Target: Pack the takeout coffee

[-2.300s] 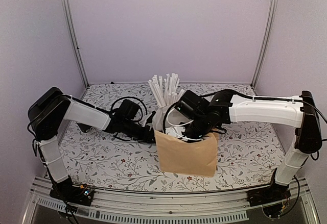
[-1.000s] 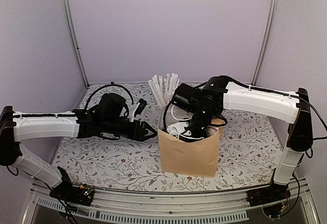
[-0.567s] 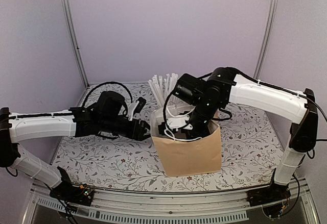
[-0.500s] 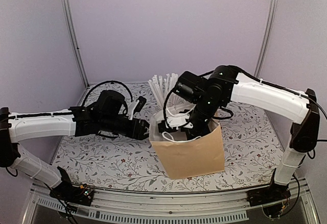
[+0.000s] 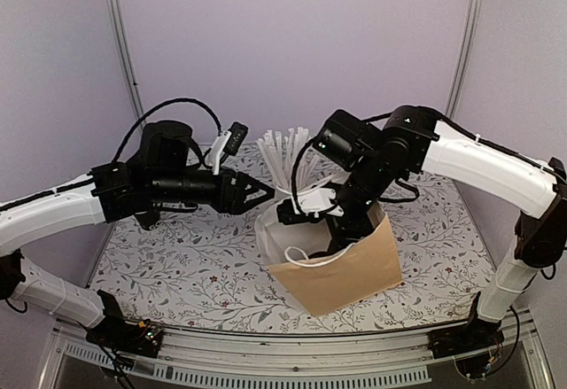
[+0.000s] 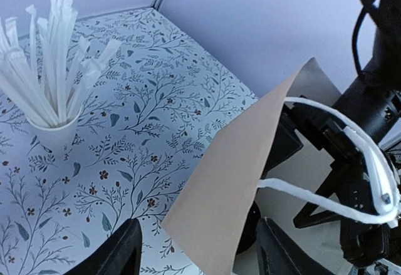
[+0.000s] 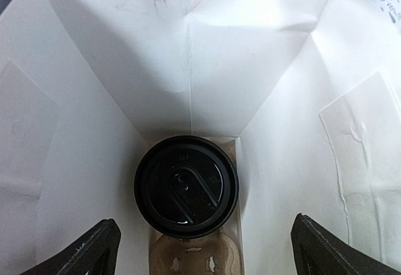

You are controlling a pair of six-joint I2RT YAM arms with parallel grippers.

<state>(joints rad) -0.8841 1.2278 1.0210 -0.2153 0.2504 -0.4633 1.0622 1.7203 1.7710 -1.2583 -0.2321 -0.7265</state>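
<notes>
The black lid (image 7: 186, 184) sits on the cup deep inside the brown paper bag (image 5: 350, 269), on the brown pulp carrier (image 7: 195, 261); the cup's body is hidden under the lid. My right gripper (image 7: 205, 228) is open above it, fingers spread wide inside the bag's white walls. In the top view the right gripper (image 5: 341, 221) is in the bag's mouth with the white handles (image 5: 306, 201) loose beside it, and the bag leans. My left gripper (image 5: 260, 193) is open and empty, raised left of the bag. In the left wrist view the bag's edge (image 6: 235, 175) lies between its fingers (image 6: 123, 252).
A white cup of paper-wrapped straws (image 5: 285, 154) stands behind the bag, also in the left wrist view (image 6: 51, 128). The flowered tabletop (image 5: 195, 265) runs to metal posts and lilac walls at the back and sides.
My left arm has moved away from the bag's left edge, risen and drawn back left. My right arm has risen, and the bag has tipped and slid right with it.
</notes>
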